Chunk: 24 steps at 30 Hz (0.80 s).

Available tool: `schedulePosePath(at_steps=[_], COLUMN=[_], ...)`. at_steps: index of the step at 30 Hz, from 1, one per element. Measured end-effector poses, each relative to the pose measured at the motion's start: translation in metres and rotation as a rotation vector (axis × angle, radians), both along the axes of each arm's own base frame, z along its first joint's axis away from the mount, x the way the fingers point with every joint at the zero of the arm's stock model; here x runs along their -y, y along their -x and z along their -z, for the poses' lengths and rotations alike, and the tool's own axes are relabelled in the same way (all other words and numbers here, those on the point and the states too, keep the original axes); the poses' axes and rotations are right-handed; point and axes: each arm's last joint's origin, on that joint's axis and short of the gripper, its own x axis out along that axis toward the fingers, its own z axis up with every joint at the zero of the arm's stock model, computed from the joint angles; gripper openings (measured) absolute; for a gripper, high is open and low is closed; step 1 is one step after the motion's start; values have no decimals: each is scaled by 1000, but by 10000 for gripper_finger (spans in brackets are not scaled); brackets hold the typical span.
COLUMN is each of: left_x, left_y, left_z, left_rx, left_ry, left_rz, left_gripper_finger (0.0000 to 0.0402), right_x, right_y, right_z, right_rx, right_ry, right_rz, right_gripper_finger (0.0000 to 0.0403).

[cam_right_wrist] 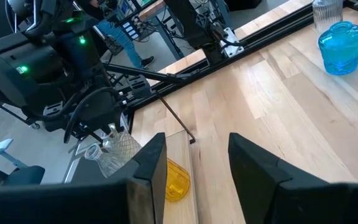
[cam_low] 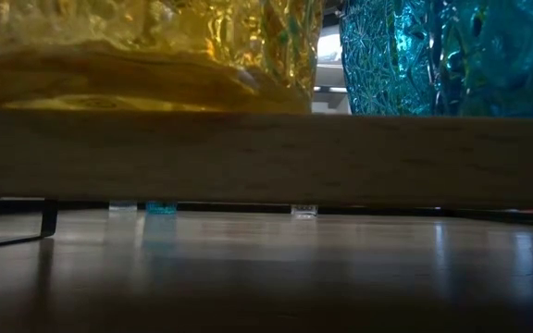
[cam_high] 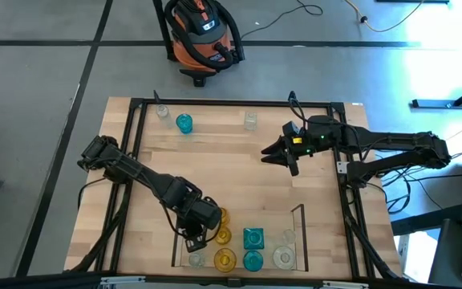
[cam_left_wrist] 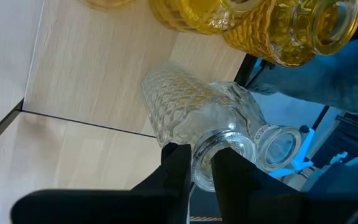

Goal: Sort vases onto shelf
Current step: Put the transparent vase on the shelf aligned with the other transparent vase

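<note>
**Currently: Placing a Clear Vase at the Shelf's Left End**

The left gripper is over the near-left corner of the shelf, its fingers closed on the neck of a clear vase (the grip looks slack and may be letting go). In the left wrist view this clear vase stands upright on the light wood, just beside the amber vases. Judged from this, the placing step is in hand and not yet finished.

The next move calls for spreading the fingers and lifting clear of the vase without nudging its amber neighbours.

The right gripper waits mid-table, fingers apart and empty. 3 vases remain at the far edge, among them a blue vase.
</note>
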Motion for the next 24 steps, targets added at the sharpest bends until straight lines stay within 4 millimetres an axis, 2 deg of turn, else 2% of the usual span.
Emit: schedulePosePath(at_steps=[15, 24], left_x=[0, -2], left_y=[0, 2], left_z=[0, 1], left_rx=[11, -5], left_ry=[-20, -42], left_rz=[-1, -5], left_gripper_finger=[55, 117], right_x=[0, 0], right_y=[0, 0], right_z=[0, 0], right_rx=[-1, -1], right_ry=[0, 0], right_rz=[0, 0], right_gripper_finger=[135, 135])
